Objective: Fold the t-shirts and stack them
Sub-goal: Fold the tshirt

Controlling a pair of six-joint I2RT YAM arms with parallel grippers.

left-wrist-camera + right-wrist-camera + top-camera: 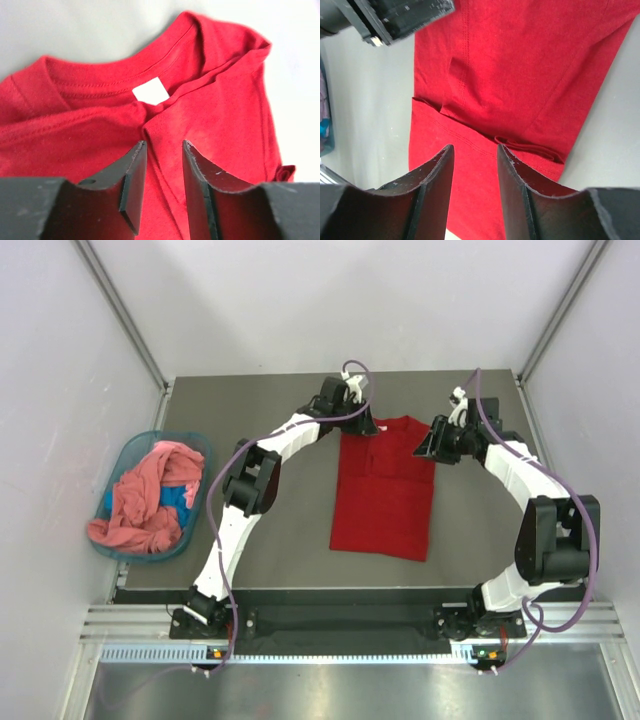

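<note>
A deep red t-shirt (385, 495) lies on the dark table, folded lengthwise into a tall strip with its collar at the far end. In the left wrist view its collar and white neck label (150, 92) show just beyond my left gripper (164, 145), which hovers open over the cloth near the neckline (365, 422). At the shirt's upper right edge, my right gripper (422, 447) is open too. Its fingers (475, 148) stand over a folded-in sleeve (530, 147) with nothing between them. A salmon-pink t-shirt (145, 502) lies crumpled in the basket at the left.
The teal plastic basket (198, 445) sits at the table's left edge and holds a blue cloth (176, 498) under the pink one. Grey walls close in the far and side edges. The left gripper's body (395, 17) shows at the top left of the right wrist view.
</note>
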